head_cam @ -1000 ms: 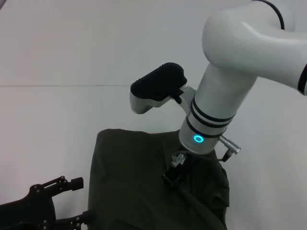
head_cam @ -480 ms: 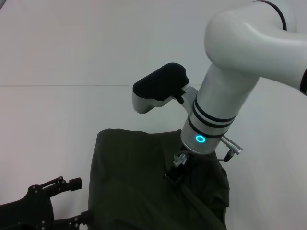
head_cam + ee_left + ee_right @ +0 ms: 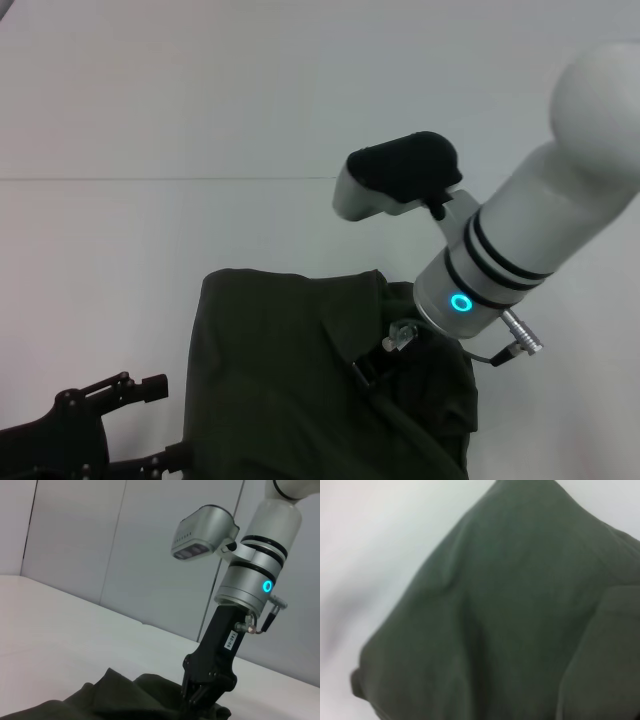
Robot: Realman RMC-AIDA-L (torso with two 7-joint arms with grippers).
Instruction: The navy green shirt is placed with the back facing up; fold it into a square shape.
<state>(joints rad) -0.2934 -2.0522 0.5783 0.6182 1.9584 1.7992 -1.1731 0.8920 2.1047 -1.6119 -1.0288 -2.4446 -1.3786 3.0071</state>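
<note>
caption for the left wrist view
Right gripper pressed down into the crumpled green shirt on the white table.

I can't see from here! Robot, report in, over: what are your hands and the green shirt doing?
Right gripper down on the navy green shirt, fingers hidden. Left gripper low beside it, idle. Shirt folded, roughly rectangular. Nothing blocking.

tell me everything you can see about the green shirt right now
The shirt is dark olive green, plain soft knit cloth, with no print showing. It lies on the white table already folded into a thick, roughly rectangular bundle, with rounded corners and creases across the top. A flap of cloth is raised along its right side, where the right gripper reaches down into the folds; its fingertips are hidden in the cloth. The left gripper sits beside the near left corner, apart from the cloth.
</note>
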